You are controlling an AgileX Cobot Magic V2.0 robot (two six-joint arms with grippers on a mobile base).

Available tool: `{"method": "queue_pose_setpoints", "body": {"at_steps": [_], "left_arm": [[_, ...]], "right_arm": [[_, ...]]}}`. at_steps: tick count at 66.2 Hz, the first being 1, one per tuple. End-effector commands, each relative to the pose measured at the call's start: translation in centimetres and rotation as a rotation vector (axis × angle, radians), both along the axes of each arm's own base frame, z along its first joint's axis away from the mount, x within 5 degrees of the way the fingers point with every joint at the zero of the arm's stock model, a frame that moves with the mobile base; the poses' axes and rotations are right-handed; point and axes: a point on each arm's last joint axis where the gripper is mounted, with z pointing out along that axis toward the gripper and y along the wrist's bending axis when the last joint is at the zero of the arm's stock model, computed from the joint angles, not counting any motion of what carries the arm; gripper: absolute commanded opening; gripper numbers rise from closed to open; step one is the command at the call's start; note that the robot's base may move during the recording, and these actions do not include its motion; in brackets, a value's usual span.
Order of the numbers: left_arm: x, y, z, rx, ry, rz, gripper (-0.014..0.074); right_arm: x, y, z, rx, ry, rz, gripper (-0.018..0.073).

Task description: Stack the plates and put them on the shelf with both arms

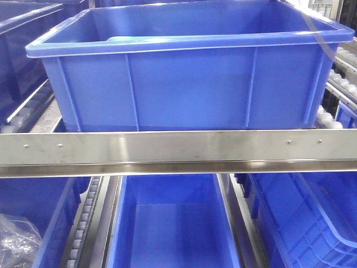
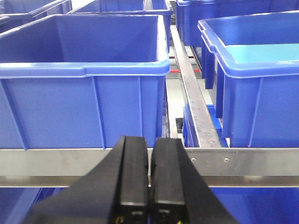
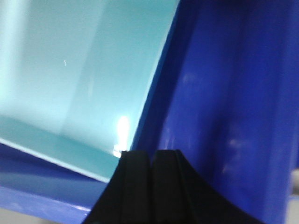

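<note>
A flat, pale teal plate (image 3: 70, 84) lies inside a blue bin (image 3: 224, 102) on the shelf, one straight edge hard against the bin's inner wall — the right wrist view shows it at close range, its glossy face catching a bright spot of light. The right gripper (image 3: 150, 161) hangs just over that edge with its fingers pressed together and nothing between them. The left gripper (image 2: 149, 154), likewise closed and empty, sits in front of the shelf's steel front rail (image 2: 252, 161), facing a tall blue crate (image 2: 84, 70) and, to the right of it, a second blue bin (image 2: 252, 93) holding what appears to be a teal sheet. No second plate can be made out.

The plate looks thin, rigid and slick — probably light, yet apt to slide off smooth pads and awkward to lift while it lies flat against the wall. The free edge away from the wall looks the likeliest place to take hold, fingers opened and straddling the rim.

From the front view, a large blue tote (image 1: 184, 84) stands above the screw-dotted rail (image 1: 178, 148), with roller tracks (image 1: 83, 223) and more bins below.
</note>
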Motion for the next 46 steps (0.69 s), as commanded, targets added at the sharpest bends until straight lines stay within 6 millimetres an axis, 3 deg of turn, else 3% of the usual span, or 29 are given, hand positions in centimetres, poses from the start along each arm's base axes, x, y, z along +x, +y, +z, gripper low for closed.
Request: {"method": "queue_pose_setpoints", "body": {"at_steps": [1,10,24,37,46], "left_arm": [[-0.2,0.0,0.5,-0.006,-0.092,-0.002,0.0087],[-0.2,0.0,0.5,-0.006,-0.092,-0.002,0.0087],[-0.2,0.0,0.5,-0.006,-0.092,-0.002,0.0087],[-0.2,0.0,0.5,-0.006,-0.092,-0.002,0.0087],[-0.2,0.0,0.5,-0.006,-0.092,-0.002,0.0087]], "right_arm": [[-2.4,-0.7,5.3,0.028,-0.222,-0.003,0.0056],[-4.1,-1.3,7.0,0.022,-0.309,-0.01,0.0056],[-6.8,-2.0,6.4,0.027,-0.402,-0.006,0.0056],[-10.2,-2.7,3.4,0.041,-0.464,0.006,0.0056],[-13.2,-3.4,0.1,0.048,-0.491,0.014,0.0056]]}}
